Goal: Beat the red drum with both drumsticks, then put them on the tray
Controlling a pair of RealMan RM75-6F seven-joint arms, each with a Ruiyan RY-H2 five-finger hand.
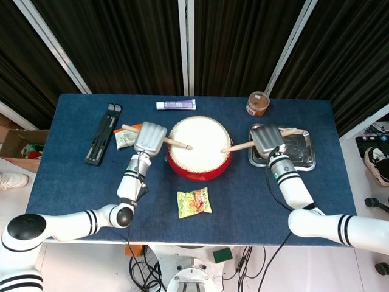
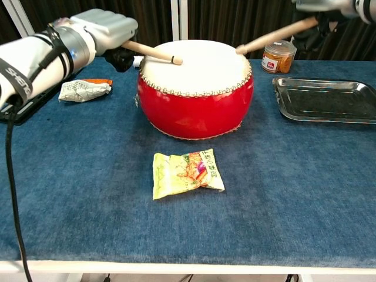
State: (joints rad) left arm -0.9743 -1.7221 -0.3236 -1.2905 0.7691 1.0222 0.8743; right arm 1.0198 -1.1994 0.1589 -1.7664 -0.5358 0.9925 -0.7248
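Note:
The red drum (image 1: pixel 199 148) (image 2: pixel 195 100) with a white skin stands mid-table. My left hand (image 1: pixel 150 139) (image 2: pixel 108 29) grips a wooden drumstick (image 1: pixel 173 143) (image 2: pixel 150 51) at the drum's left; its tip lies on the skin. My right hand (image 1: pixel 266 139) (image 2: pixel 328 7) grips the other drumstick (image 1: pixel 240 146) (image 2: pixel 275 36) at the drum's right, its tip just above the skin's right edge. The steel tray (image 1: pixel 298 153) (image 2: pixel 326 100) lies empty to the right of the drum, partly under my right hand in the head view.
A snack packet (image 1: pixel 194 202) (image 2: pixel 185 173) lies in front of the drum. A crumpled wrapper (image 2: pixel 83 90) and a black folded stand (image 1: pixel 101 133) sit at the left. A toothpaste tube (image 1: pixel 175 104) and a brown jar (image 1: pixel 258 104) (image 2: pixel 278 56) stand behind.

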